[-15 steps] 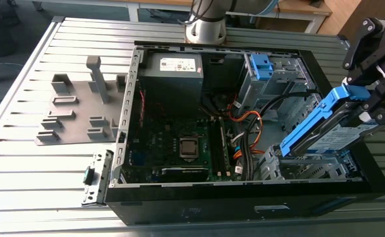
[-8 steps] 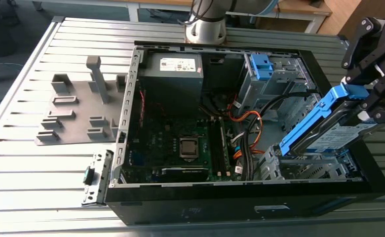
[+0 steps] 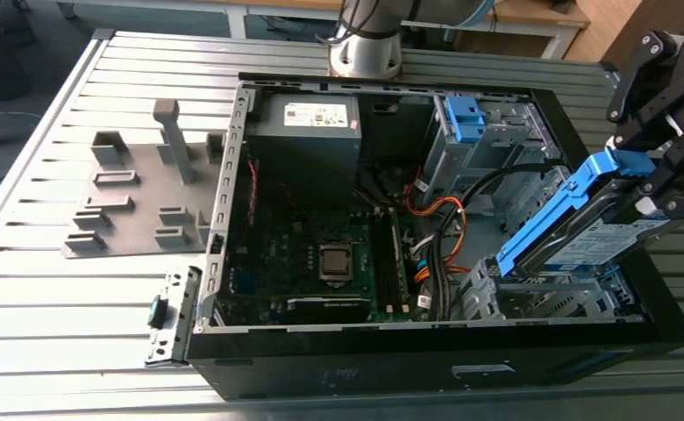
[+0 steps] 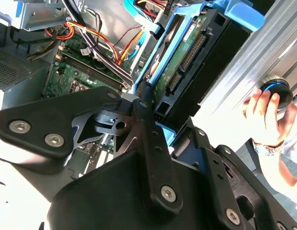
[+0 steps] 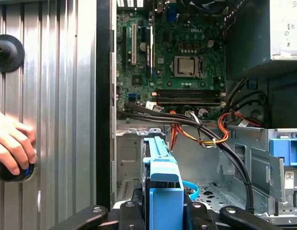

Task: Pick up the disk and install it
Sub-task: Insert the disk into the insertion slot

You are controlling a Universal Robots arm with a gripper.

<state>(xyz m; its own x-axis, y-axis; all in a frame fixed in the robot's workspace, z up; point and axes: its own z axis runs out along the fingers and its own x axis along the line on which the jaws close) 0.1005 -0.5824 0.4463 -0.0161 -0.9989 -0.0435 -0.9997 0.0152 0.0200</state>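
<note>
Grey metal table (image 3: 38, 298) carries a big black open computer case (image 3: 436, 368). The gripper (image 3: 650, 180) is clamped on the disk (image 3: 576, 237), pinching its blue frame. The disk hangs tilted over the case's corner on the exterior view's right. A person's hand (image 5: 11, 143) touches a round knob (image 5: 14, 173) on the table beside the case.

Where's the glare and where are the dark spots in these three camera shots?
Exterior view: the table slats glare white, while the computer case interior sits in shadow. Second wrist view: the area beside the gripper is blown out white. First wrist view: the power supply is washed out; the disk is evenly lit.
</note>
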